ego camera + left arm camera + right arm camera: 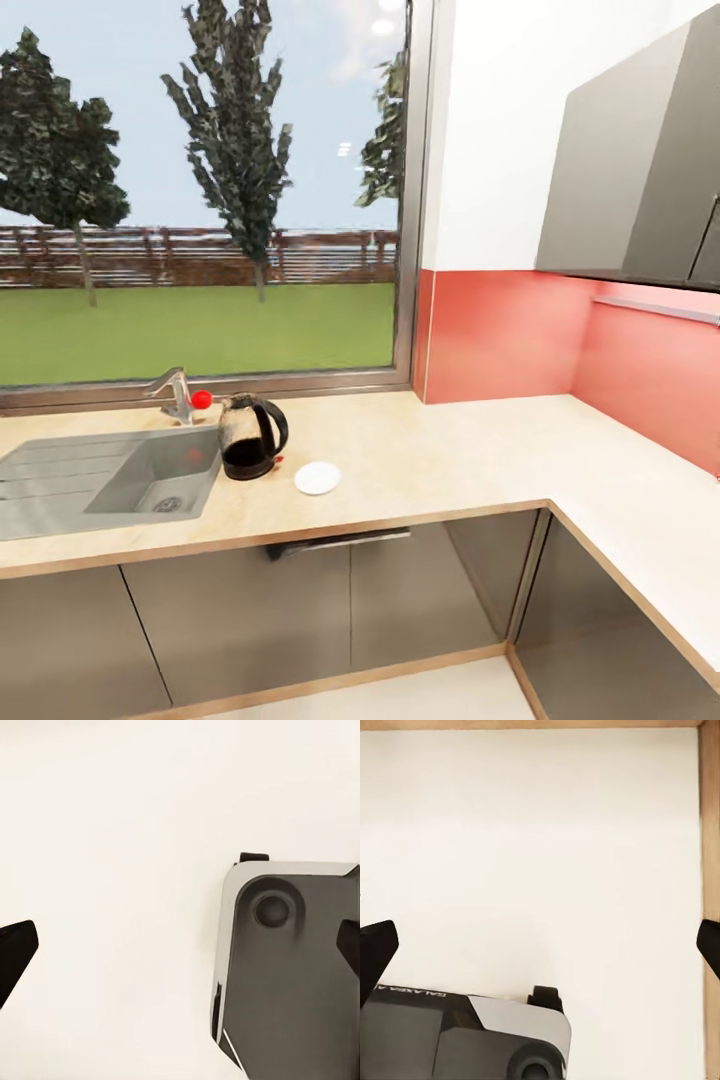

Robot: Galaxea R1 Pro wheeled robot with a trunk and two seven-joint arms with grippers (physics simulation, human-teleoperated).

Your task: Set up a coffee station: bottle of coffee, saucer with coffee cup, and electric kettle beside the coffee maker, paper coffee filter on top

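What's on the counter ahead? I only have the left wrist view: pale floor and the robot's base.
Observer: The electric kettle stands upright on the countertop, just right of the sink.
Operator: Saucer?
Observer: The white saucer lies flat to the right of the kettle, close but apart from it, with nothing on it.
Operator: Right tool holding anything?
Observer: No. The right tool is open with nothing between its fingers, over pale floor.
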